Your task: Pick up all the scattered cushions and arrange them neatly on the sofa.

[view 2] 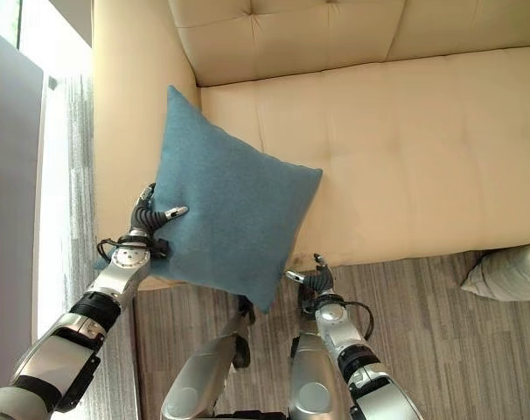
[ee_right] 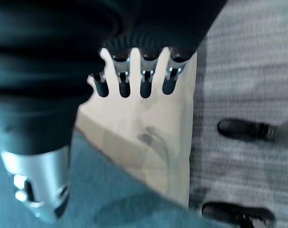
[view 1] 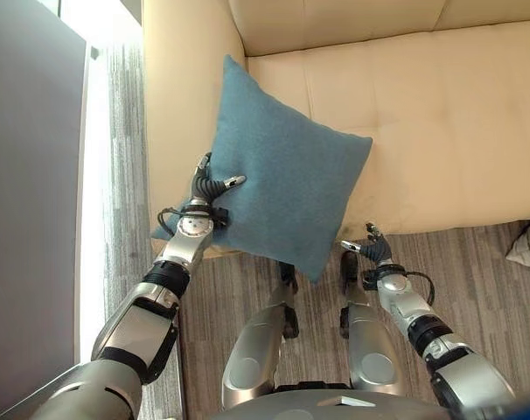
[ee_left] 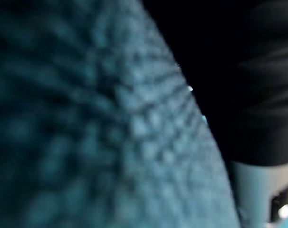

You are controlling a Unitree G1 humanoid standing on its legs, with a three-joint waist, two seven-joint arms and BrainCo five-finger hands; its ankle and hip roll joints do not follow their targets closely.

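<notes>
While the left hand (view 1: 208, 188) is gripping the blue cushion (view 1: 282, 175) by its left edge, with the thumb over the front of the fabric and the fingers behind it, the cushion is hanging tilted on one corner over the front left corner of the sofa (view 1: 440, 131). Its top corner is reaching up beside the sofa's left armrest (view 1: 173, 105), and its bottom corner is hanging past the seat's front edge, above the grey floor (view 1: 475, 289). In the left wrist view the blue weave of the cushion (ee_left: 87, 118) is pressing right up against the camera.

The right hand (view 1: 373, 249) is hovering low by the sofa's front edge, just beside the cushion's lower right side and not touching it. Its fingers (ee_right: 143, 80) are hanging loosely spread and holding nothing, with the cream sofa front and a strip of blue fabric showing past them.

A second, pale cushion (view 2: 508, 273) is lying on the floor at the right, well apart from the blue one and near the sofa's front edge.
</notes>
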